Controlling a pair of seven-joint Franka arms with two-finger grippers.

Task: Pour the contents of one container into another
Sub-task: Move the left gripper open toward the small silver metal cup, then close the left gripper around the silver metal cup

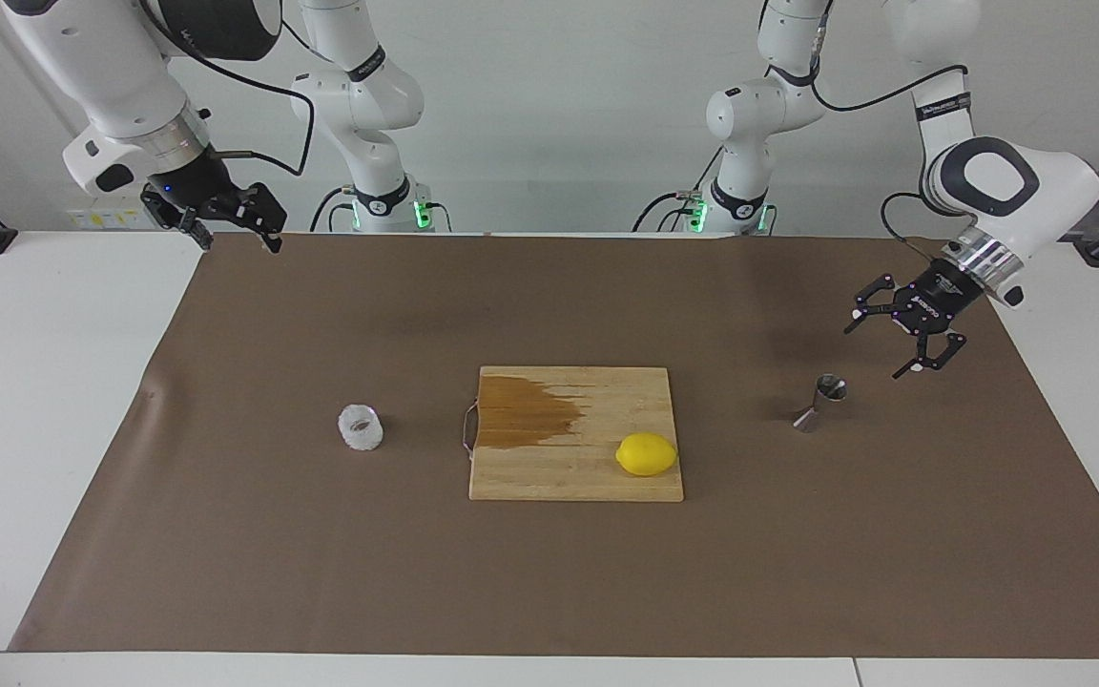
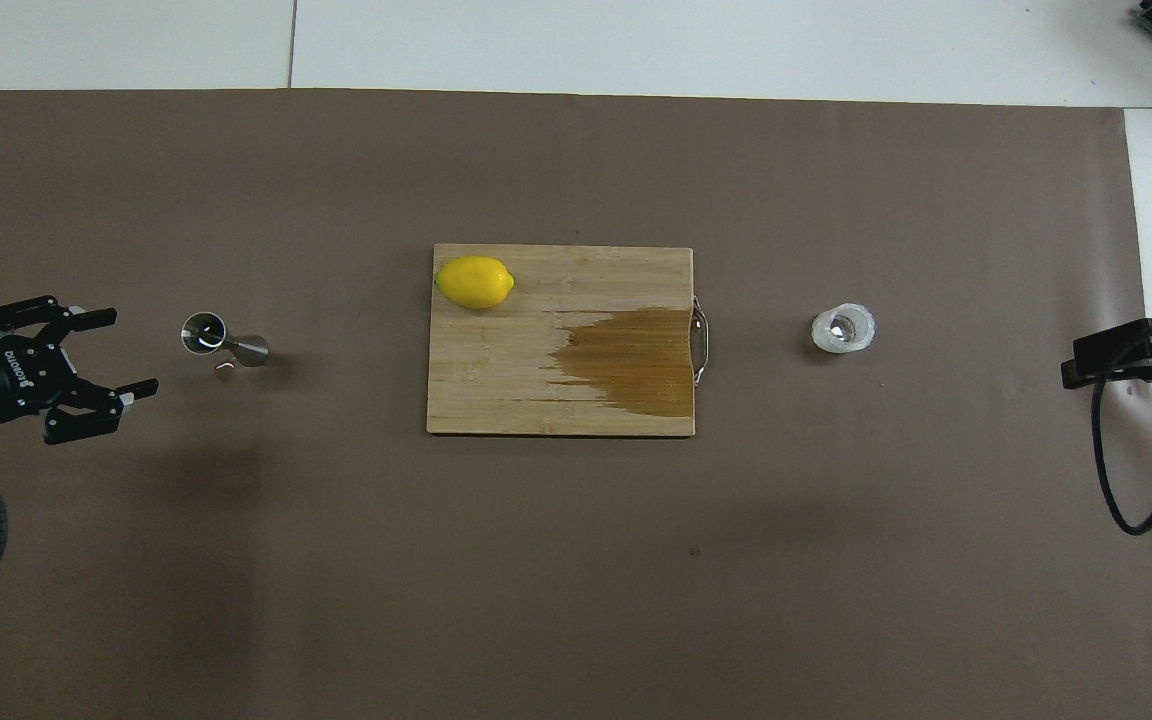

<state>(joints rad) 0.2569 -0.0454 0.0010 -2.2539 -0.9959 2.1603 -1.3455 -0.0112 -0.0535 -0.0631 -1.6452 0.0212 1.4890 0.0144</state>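
The whitish, bumpy glass cup point(image 1: 360, 428) point(image 2: 844, 329) stands upright on the brown mat toward the right arm's end of the table. The small steel hourglass jigger point(image 1: 821, 403) point(image 2: 221, 340) stands on the mat toward the left arm's end. My left gripper point(image 1: 876, 351) point(image 2: 133, 350) hangs open well above the mat beside the jigger, a short gap away, its fingers pointing toward it and holding nothing. My right gripper point(image 1: 239, 243) point(image 2: 1071, 375) waits open and empty, raised over the mat's edge at the right arm's end, well clear of the cup.
A wooden cutting board point(image 1: 549, 472) point(image 2: 496, 380) with a dark wet patch and a metal handle lies mid-mat between cup and jigger. A yellow lemon point(image 1: 646, 454) point(image 2: 475, 282) rests on it. The brown mat point(image 1: 549, 572) covers most of the white table.
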